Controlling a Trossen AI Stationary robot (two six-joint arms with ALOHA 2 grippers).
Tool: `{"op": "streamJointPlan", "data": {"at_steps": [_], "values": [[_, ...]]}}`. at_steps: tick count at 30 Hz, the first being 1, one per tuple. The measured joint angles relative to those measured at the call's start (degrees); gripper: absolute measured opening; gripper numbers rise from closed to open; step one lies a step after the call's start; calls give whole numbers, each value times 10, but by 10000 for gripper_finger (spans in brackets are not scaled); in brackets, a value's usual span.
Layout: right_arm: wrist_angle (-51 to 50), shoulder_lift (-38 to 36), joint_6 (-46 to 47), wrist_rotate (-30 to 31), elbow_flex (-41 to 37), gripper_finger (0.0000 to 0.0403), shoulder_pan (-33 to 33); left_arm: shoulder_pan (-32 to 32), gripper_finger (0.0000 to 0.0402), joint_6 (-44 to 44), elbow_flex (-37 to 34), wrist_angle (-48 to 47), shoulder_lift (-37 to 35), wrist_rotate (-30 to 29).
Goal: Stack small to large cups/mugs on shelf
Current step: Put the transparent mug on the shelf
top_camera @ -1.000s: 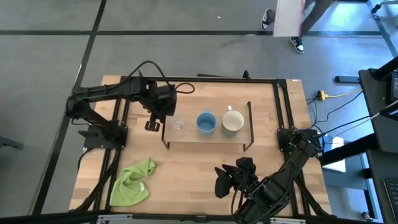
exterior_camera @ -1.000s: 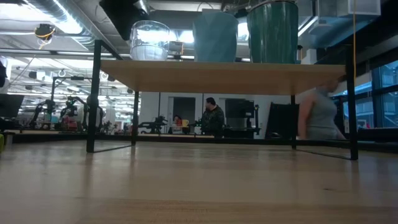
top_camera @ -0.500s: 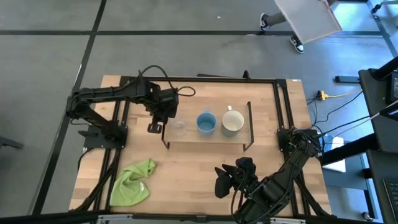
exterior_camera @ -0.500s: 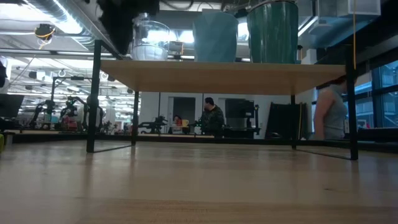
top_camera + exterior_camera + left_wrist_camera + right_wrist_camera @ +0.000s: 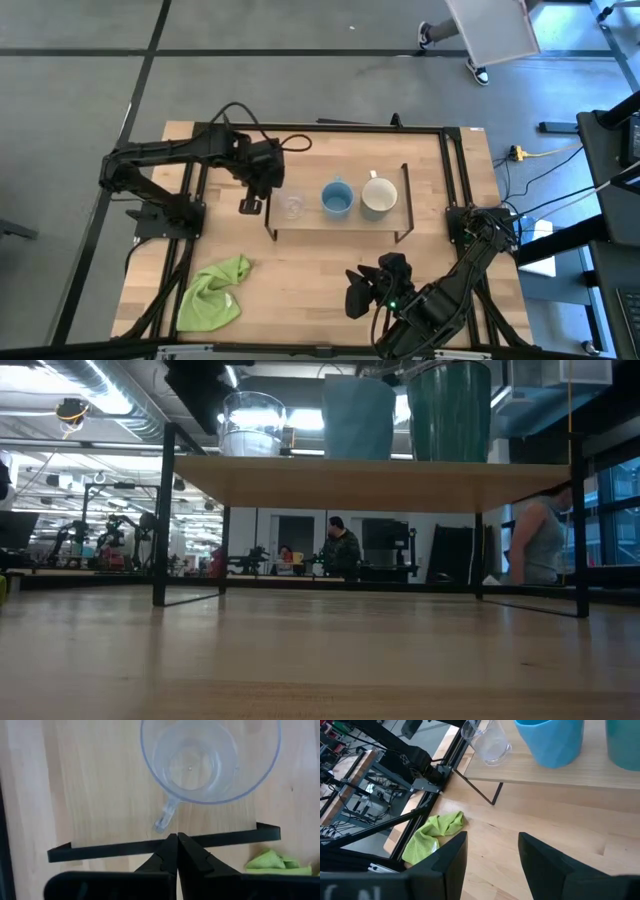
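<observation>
On the shelf (image 5: 335, 225), the glass cup (image 5: 292, 206), blue mug (image 5: 337, 198) and cream mug (image 5: 379, 197) stand in a row. The left end effector (image 5: 177, 851), fingers pressed together and empty, sits beside the shelf's glass-cup end. Only the left wrist view shows the glass cup's handle. The right end effector (image 5: 492, 851) is partly open, well apart from the shelf, near the green cloth (image 5: 432, 837).

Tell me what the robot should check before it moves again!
1. Glass cup, blue mug and white mug upright on the shelf: ok.
2. Order small to large along the shelf: ok.
3. Left gripper shut and not holding the glass cup: ok.
4. Left gripper clear of the shelf's black edge: cannot tell.
5. Right gripper open and empty, near the table's front edge: ok.
</observation>
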Motion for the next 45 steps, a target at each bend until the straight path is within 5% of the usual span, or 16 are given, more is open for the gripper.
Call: {"op": "streamJointPlan", "data": {"at_steps": [45], "values": [[1,0,15,-11,0,177,0,46,0,58,-7,131,22,16]]}}
